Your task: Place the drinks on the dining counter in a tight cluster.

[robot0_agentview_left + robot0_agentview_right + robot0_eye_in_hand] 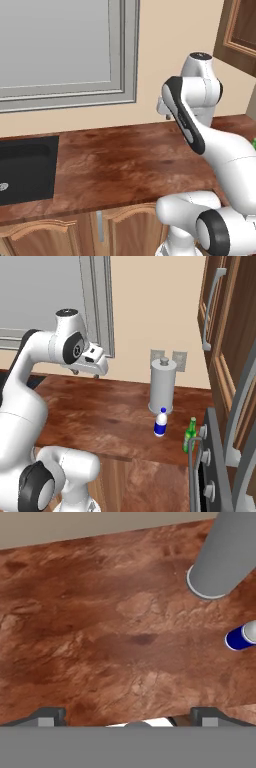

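Pincer point(128, 714) gapes wide over bare worktop point(100, 647), white bottle point(243, 637) well aside.

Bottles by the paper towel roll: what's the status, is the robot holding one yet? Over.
Fingers open, holding nothing, above bare worktop. White bottle and green bottle upright, untouched. Paper towel roll right behind the white bottle.

- White bottle point(160, 423) with a blue label and blue cap: stands upright on the reddish-brown wood top, just in front of the grey roll. From the hand view it point(242, 637) shows at the right edge, seen from above, blue band and white upper body.
- Slim green bottle point(189, 435): upright near the right end of the wood top, right of the white bottle and apart from it, close to the front edge.
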Robot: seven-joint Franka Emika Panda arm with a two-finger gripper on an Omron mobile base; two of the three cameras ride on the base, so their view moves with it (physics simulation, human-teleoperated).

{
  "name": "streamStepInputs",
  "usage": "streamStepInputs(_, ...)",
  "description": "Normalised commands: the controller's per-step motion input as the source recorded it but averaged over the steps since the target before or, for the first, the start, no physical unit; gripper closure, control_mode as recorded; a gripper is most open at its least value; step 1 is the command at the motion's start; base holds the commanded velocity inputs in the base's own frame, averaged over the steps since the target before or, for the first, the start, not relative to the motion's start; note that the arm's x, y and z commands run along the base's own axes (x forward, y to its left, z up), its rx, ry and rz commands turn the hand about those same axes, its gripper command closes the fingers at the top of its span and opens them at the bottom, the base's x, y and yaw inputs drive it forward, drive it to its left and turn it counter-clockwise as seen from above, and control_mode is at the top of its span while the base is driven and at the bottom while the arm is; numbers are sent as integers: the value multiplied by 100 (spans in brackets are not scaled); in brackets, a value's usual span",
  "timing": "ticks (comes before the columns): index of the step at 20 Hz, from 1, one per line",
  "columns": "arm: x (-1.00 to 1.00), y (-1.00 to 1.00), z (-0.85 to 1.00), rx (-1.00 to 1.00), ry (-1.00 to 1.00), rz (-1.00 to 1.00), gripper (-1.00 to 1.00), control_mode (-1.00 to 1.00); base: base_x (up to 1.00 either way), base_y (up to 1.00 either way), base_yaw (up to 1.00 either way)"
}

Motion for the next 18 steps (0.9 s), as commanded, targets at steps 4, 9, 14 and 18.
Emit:
streamStepInputs(4,-4,0,0,0,0,0,-100,100,-8,0,-9)
streamStepInputs(9,0,0,0,0,0,0,-100,100,-14,57,-55)
streamStepInputs(14,0,0,0,0,0,0,-100,100,0,80,-65)
streamStepInputs(18,0,0,0,0,0,0,-100,100,0,17,-36)
